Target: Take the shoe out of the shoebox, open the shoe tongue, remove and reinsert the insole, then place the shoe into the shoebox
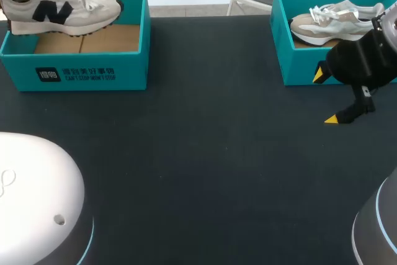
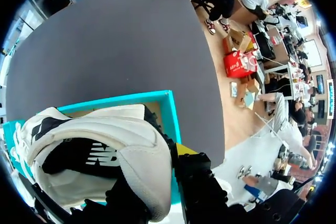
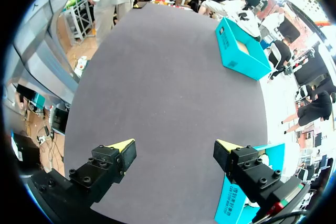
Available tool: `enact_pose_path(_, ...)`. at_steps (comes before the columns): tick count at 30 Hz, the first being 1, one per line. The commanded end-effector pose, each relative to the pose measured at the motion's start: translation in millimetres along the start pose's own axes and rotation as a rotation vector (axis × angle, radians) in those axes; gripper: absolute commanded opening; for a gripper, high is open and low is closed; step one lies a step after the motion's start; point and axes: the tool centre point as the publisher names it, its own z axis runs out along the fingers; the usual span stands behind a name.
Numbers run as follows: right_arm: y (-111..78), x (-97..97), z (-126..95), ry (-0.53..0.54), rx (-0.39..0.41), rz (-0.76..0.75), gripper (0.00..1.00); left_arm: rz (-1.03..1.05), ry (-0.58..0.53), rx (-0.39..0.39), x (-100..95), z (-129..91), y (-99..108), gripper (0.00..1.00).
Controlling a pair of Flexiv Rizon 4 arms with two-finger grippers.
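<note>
L pincer point(image 2: 149, 179) is gripping the shoe point(image 1: 62, 7) at the heel end. One yellow-tipped finger point(image 2: 184, 149) is pressing against the shoe's side, and the other finger is sitting hidden behind the upper (so I'm going by the shoe hanging clear in the head view). The shoe is hovering over the teal shoebox point(image 1: 93, 72), which is lying directly under the L pincer. The toe is pointing away from the pincer along the box, and the sole is riding at about rim height. I'm seeing bare cardboard floor inside the box beneath it, and the laces are trailing loose on top.

R pincer point(image 3: 174, 145) is hanging wide open w/ nothing between its fingers, only dark bench point(image 1: 205, 153) below the gap. It's sitting just in front of a second teal shoebox point(image 1: 298, 60), and the near wall is showing right beside one of its fingers in the R wrist view. A second shoe point(image 1: 335, 20), grey and white, is lying inside that box on its sole, just behind the R pincer. The L box is showing well ahead of the R pincer across the bench, far apart from it.
</note>
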Motion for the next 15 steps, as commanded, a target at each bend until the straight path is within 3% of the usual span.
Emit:
enact_pose_path(1,0.6,-1.9,1,0.003,0.003,0.001,1.0,-0.009,-0.004,0.016,-3.2,13,20,0.0)
enact_pose_path(15,0.6,-1.9,1,0.003,0.003,0.001,1.0,0.019,0.013,0.024,-6.9,47,44,0.0)
